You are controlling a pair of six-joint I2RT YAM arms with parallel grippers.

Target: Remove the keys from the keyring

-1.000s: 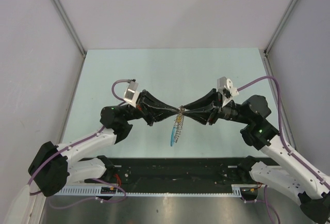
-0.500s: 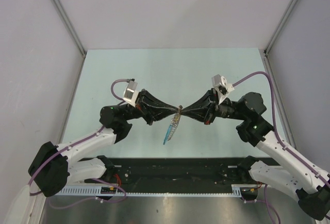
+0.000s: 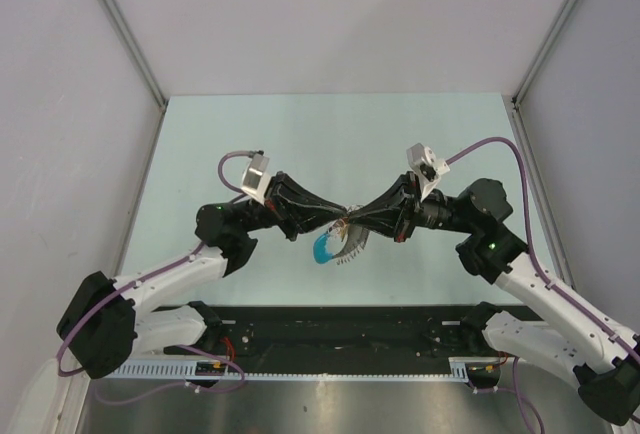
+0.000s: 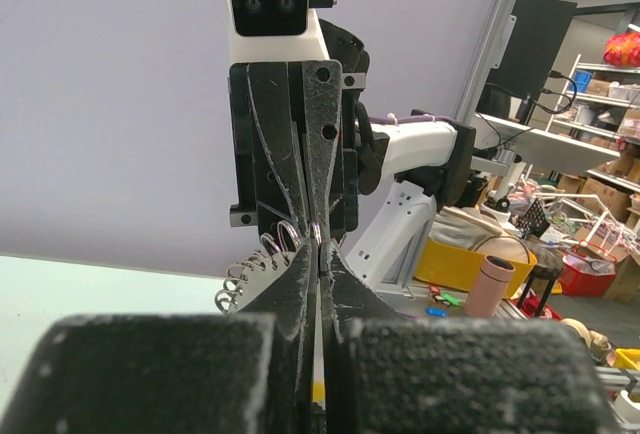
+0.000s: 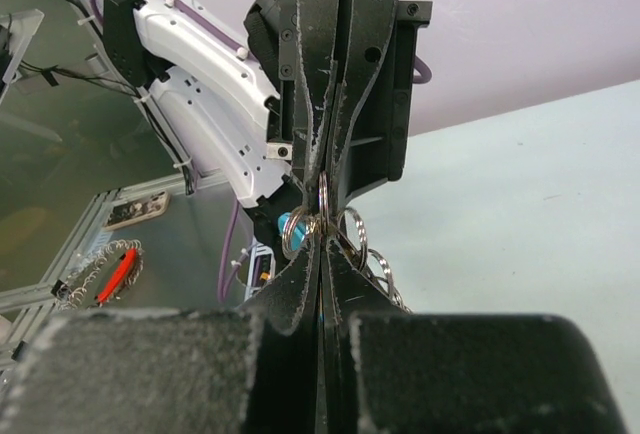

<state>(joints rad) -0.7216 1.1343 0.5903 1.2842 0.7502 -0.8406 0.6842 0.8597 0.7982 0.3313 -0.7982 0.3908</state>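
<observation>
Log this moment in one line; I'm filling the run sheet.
left end effector: shut on keyring | right end effector: shut on keyring | keys: bunch fanned beneath tips

We're looking down on a pale green table top, boxed in by plain grey walls, with metal posts running up the rear corners. Along the near edge we see a black strip. Out beyond the enclosure we catch a yellow bin, a pink cup just in front of it, a red basket and cardboard boxes further back.
</observation>
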